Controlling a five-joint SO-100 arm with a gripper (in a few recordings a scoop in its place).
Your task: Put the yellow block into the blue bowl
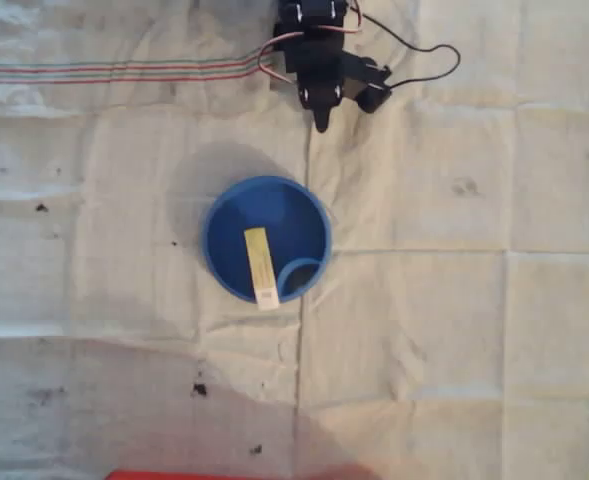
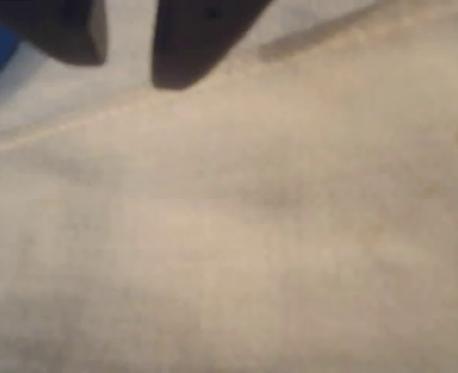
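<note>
1. Overhead view: black arm at the top edge, just right of centre. Its fingers point down-picture over the cloth-covered worktop.
2. Blue bowl sits near the picture's middle, below the arm and a little to its left, well apart from the fingertips.
3. Yellow block lies inside the bowl, long axis running roughly top to bottom. Its lower, whitish end rests on the near rim and pokes slightly past it; the upper end is down in the bowl.
4. A lighter-blue ring shows inside the bowl at lower right, just beside the block.
5. Block against fingers: separate, nothing touching. Bare cloth lies between the fingertips and the bowl's top rim.
6. Wrist view: two dark fingers at the top edge with a pale strip of cloth showing between them, so they stand apart and hold nothing. Picture is blurred.
7. Wrist view: a sliver of the blue bowl at the top left edge, beside the left-hand finger.
8. Cloth: creased into squares, with red and green wires over it at upper left and a few dark specks toward the bottom. Wires loop off the arm to the right.
</note>
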